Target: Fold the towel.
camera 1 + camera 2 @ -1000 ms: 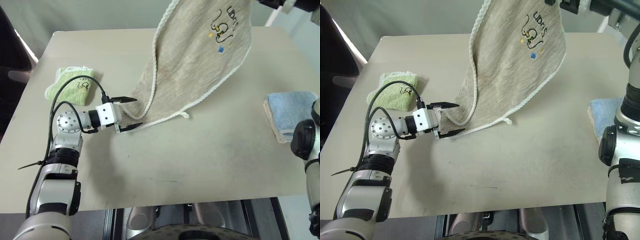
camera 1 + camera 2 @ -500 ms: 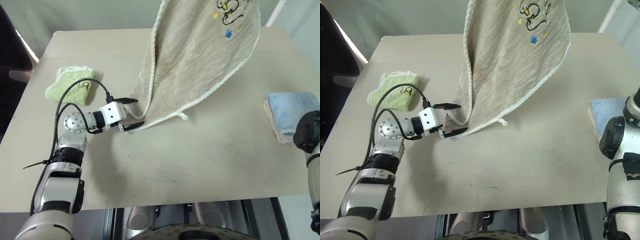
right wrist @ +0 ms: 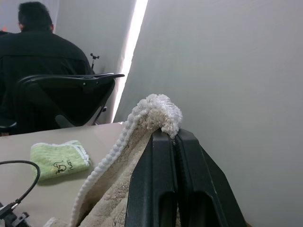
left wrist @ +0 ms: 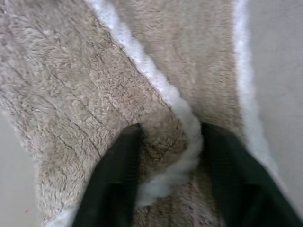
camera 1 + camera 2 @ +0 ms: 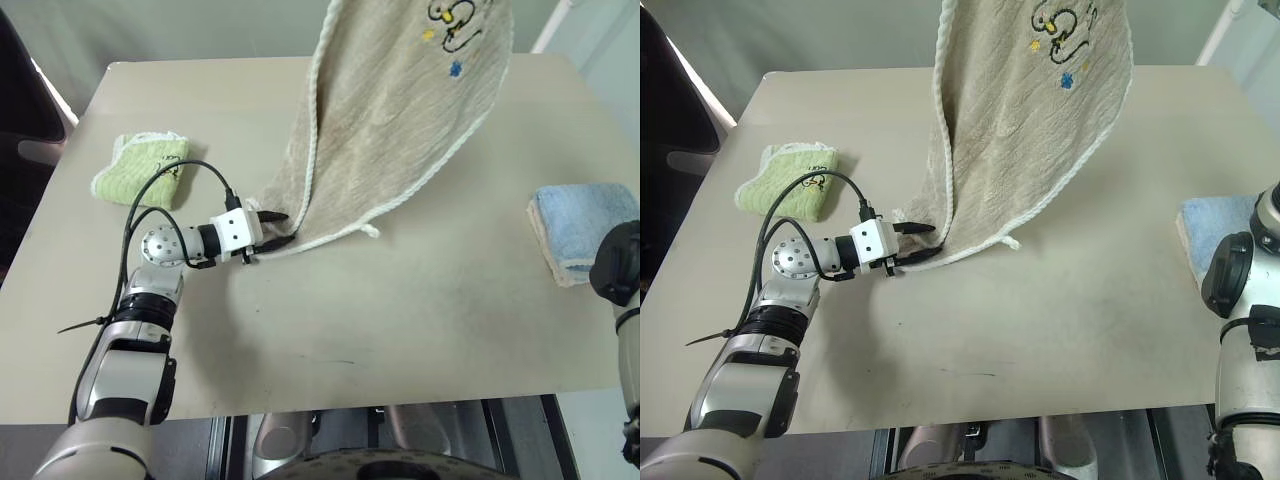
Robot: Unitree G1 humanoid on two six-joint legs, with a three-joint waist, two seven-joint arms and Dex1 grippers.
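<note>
The beige towel (image 5: 400, 130) hangs upright over the table (image 5: 400, 310), with white edging and a dark embroidered mark near its top. Its lower edge rests on the tabletop. My right gripper (image 3: 173, 135) is raised above the table and shut on the towel's top corner (image 3: 158, 109). My left gripper (image 5: 275, 228) lies low over the table at the towel's lower left corner. Its fingers (image 4: 113, 189) are closing on that corner, with the white edging (image 4: 184, 123) between them.
A folded light-green towel (image 5: 140, 168) lies at the table's left. A folded light-blue towel (image 5: 580, 228) sits near the right edge. A black cable (image 5: 185, 175) loops from my left wrist. Beyond the table, a person (image 3: 42, 47) sits in a dark chair (image 3: 61, 99).
My left gripper slid right onto the towel's lower corner and its fingers went from wide open to partly closed around it. The right gripper lifted the towel's top slightly.
</note>
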